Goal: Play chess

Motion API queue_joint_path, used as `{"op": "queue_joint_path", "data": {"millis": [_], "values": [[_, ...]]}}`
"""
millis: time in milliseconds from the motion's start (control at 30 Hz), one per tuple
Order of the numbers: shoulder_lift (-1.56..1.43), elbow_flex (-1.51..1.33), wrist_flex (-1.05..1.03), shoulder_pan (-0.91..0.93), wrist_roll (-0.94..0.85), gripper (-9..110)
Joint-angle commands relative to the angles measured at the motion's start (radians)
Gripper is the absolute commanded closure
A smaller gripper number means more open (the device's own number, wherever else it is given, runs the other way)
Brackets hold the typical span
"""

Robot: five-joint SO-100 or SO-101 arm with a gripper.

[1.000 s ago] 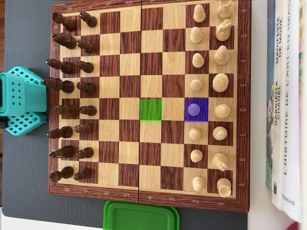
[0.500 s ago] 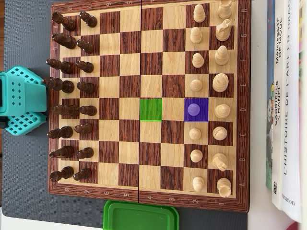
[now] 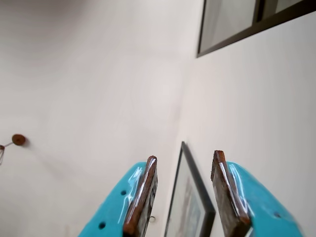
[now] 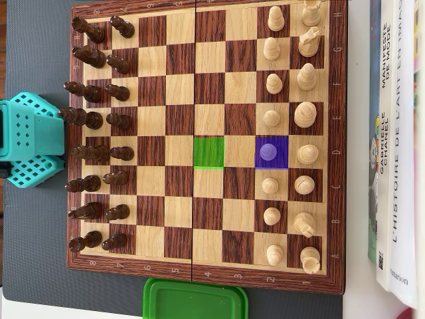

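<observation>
Grip light, rigid, wide-based white pawn [image 4: 268, 151] on purple square [image 4: 271, 152], three o'clock of green square [image 4: 209, 151], by its narrow neck; gripper [image 3: 183, 192] jaws apart, empty.

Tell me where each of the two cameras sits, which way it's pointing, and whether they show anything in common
Wrist view: rides on the arm behind the gripper, aimed up at pale walls, a dark-framed window and a framed picture; its two turquoise fingers stand apart, holding nothing.
Overhead view: fixed above, looking straight down on the chessboard, the books at its right and a green lid at the bottom; a turquoise part of the robot shows at the left edge.
Shared: only the robot's turquoise plastic; no board or pieces appear in the wrist view.
</observation>
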State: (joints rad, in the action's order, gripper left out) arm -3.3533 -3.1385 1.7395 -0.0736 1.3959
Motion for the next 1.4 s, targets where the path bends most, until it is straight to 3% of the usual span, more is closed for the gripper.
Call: {"op": "queue_joint_path", "data": {"millis": [0, 1100, 1367], "values": [[0.008, -0.020, 0.002, 0.006, -0.003, 85], [0.015, -0.021, -0.015, 0.009, -0.011, 85], [0.015, -0.017, -0.178, -0.003, -0.011, 85]]}}
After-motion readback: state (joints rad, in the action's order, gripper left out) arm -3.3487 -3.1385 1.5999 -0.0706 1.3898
